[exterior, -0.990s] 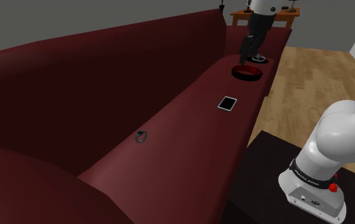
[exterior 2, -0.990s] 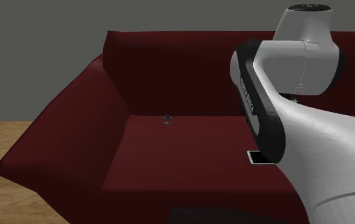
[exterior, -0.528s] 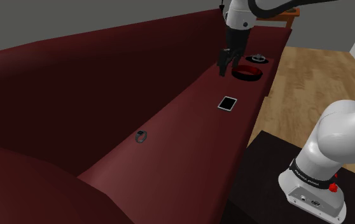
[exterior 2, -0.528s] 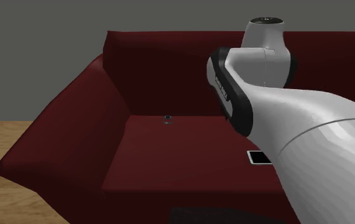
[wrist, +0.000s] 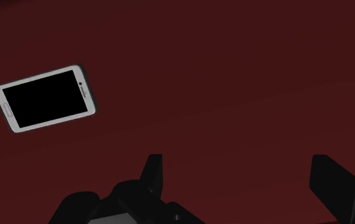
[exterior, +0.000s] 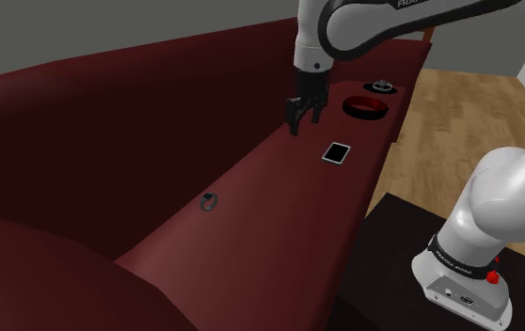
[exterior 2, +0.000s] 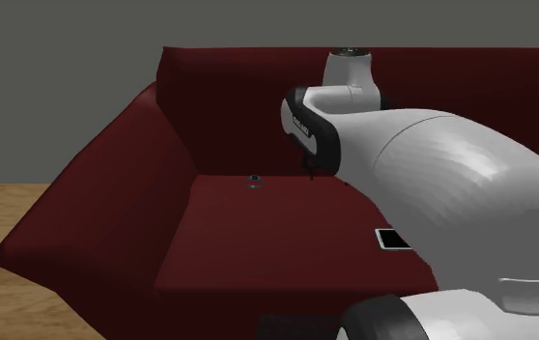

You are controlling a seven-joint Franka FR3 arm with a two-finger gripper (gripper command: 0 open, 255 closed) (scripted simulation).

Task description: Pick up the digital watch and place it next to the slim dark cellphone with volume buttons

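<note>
A small dark digital watch (exterior: 210,201) lies on the dark red sofa seat (exterior: 279,197), also seen far off near the backrest (exterior 2: 254,182). A cellphone with a black screen and a white rim (exterior: 337,152) lies flat on the seat further along; it appears too at the second exterior view's right (exterior 2: 391,239) and under the hand (wrist: 46,98). My gripper (exterior: 300,122) hangs above the seat, just beyond the phone toward the backrest and well away from the watch. Its fingers (wrist: 152,172) stand apart, open, with only bare cushion between them.
A red-and-black bowl (exterior: 364,107) sits on the seat past the phone, and a small dark object (exterior: 381,87) lies beyond it. The sofa backrest (exterior: 138,113) rises along the seat's far side. Wooden floor (exterior: 458,122) lies off the seat's front edge.
The arm has swung from above the bowl at the sofa's far end toward the shoulder view's left, and the gripper now hangs lower, near the phone. Watch and phone have not moved.
</note>
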